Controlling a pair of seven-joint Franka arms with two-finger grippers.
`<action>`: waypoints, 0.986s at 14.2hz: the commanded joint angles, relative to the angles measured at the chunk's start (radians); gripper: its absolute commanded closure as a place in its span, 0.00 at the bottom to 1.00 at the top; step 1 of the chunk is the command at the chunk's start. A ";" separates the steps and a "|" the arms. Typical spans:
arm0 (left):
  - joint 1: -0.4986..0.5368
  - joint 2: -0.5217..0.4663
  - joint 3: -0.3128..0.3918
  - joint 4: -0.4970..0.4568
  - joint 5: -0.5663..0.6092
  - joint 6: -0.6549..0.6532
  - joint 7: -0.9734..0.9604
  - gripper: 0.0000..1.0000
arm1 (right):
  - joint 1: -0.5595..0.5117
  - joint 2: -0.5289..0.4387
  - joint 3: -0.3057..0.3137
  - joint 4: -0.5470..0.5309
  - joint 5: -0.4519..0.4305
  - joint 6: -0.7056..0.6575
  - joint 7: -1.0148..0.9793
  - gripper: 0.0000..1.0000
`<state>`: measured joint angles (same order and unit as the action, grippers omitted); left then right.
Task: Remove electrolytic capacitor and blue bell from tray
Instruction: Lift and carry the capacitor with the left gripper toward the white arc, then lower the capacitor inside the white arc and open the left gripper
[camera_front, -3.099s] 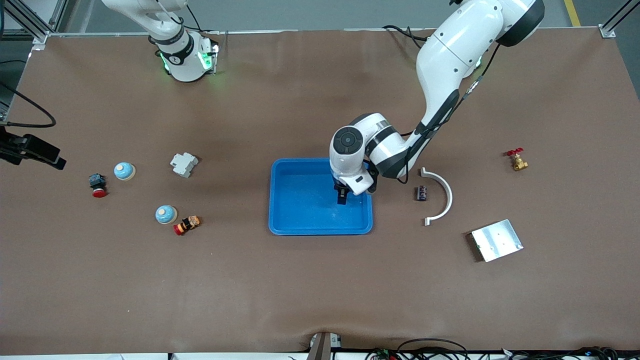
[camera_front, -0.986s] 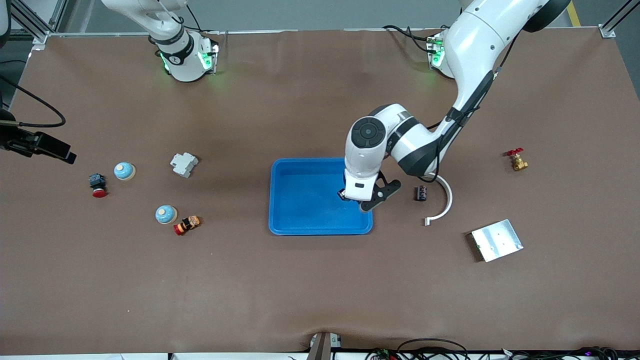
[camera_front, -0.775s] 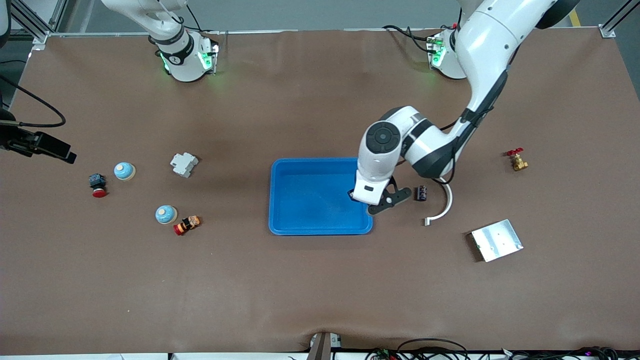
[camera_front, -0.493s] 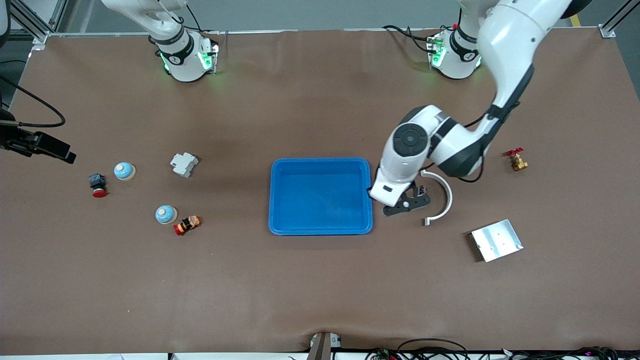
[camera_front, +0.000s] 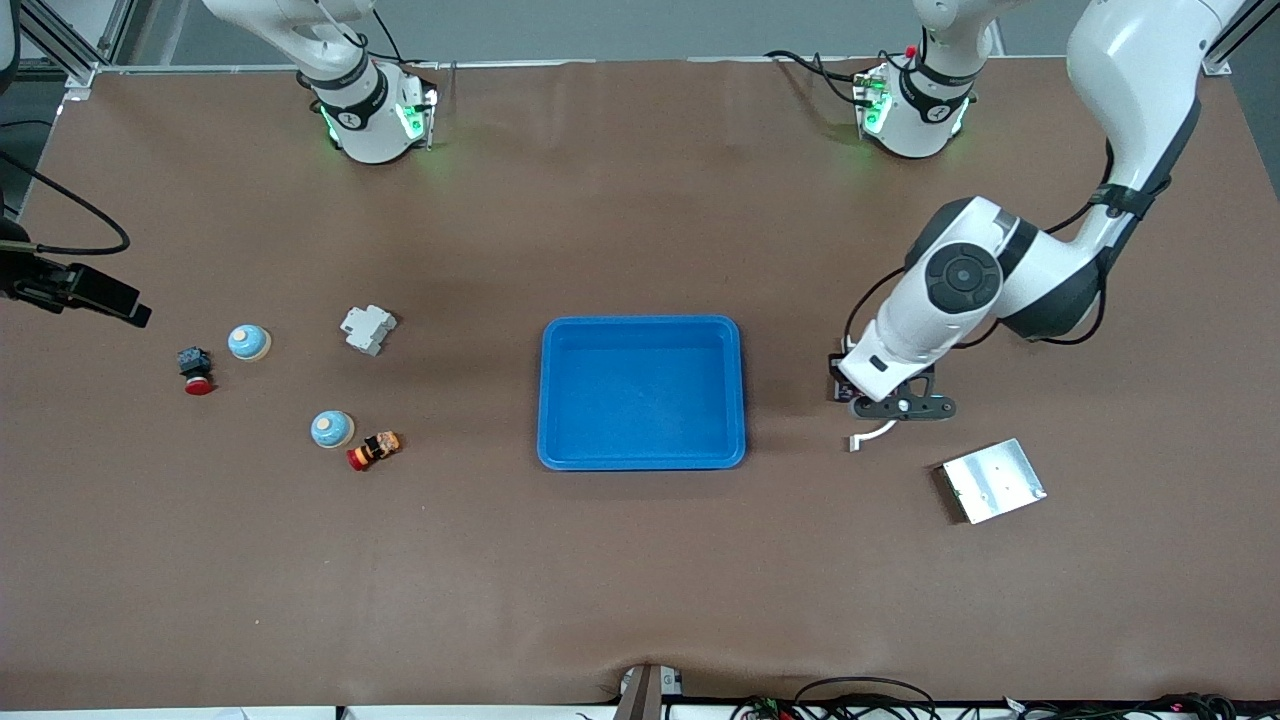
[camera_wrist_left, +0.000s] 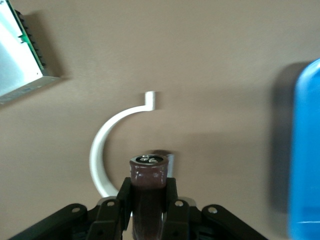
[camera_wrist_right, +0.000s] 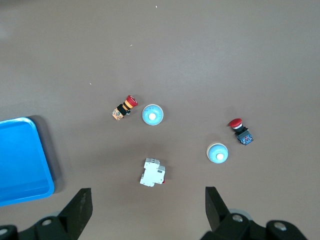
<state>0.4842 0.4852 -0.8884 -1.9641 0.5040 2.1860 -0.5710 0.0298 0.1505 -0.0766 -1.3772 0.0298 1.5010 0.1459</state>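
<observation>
Tray: landmark, mid-table. Toward the right arm's end: breaker, two bells, two pushbuttons. Toward the left arm's end: curved bracket, metal plate, valve.

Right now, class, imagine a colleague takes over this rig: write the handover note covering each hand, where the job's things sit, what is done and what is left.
Left hand: shut on the electrolytic capacitor, up over the white curved bracket at the left arm's end of the table, clear of the blue tray.
Right hand: open, waiting high over the right arm's end of the table.
Blue bells: both on the table toward the right arm's end, outside the tray.
Done: the tray holds nothing.
Left: set the capacitor down on the table and release it.
</observation>
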 joint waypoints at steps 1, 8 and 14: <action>0.088 -0.039 -0.020 -0.062 0.040 0.026 0.107 1.00 | -0.008 0.009 0.004 0.024 0.012 -0.018 0.014 0.00; 0.283 -0.068 -0.020 -0.295 0.217 0.363 0.143 1.00 | -0.010 0.009 0.004 0.024 0.016 -0.016 0.015 0.00; 0.321 -0.060 -0.014 -0.337 0.264 0.376 0.141 1.00 | -0.011 0.011 0.004 0.024 0.016 -0.016 0.012 0.00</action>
<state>0.7877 0.4682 -0.8889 -2.2632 0.7485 2.5436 -0.4323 0.0295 0.1506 -0.0768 -1.3772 0.0302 1.5003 0.1480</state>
